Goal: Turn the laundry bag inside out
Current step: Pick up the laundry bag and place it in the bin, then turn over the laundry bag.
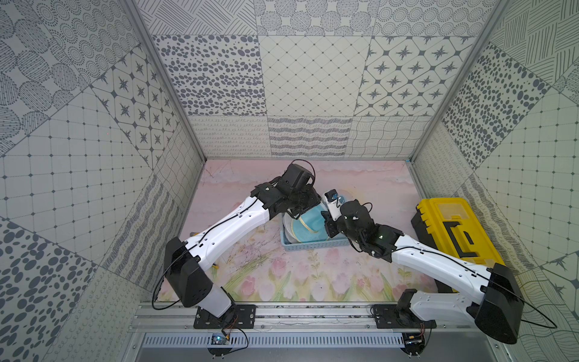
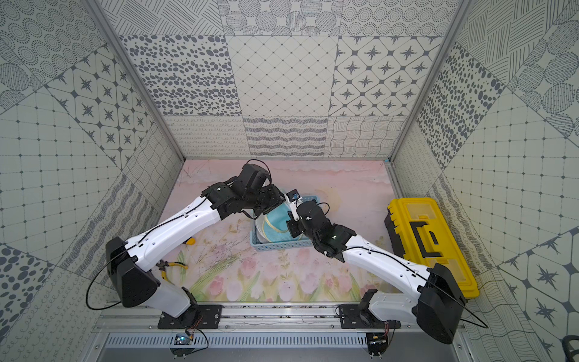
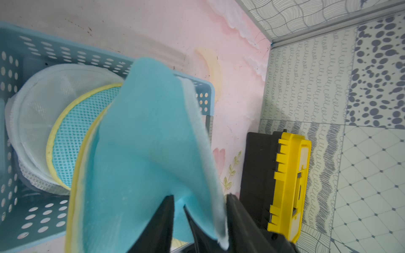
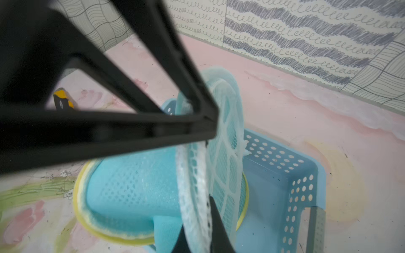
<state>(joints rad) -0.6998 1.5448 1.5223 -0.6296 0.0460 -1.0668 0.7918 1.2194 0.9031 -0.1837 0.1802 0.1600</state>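
Nothing readable is showing anywhere (the yellow toolbox [image 1: 454, 225] is displaying only plain moulded shapes, no lettering or numbers).

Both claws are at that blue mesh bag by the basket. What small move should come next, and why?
Probably the left gripper should close on a fold of the laundry bag and pull it outward. Its jaws stand apart with blue fabric between them, while the right gripper is clamped on the bag's white mesh rim above the basket.
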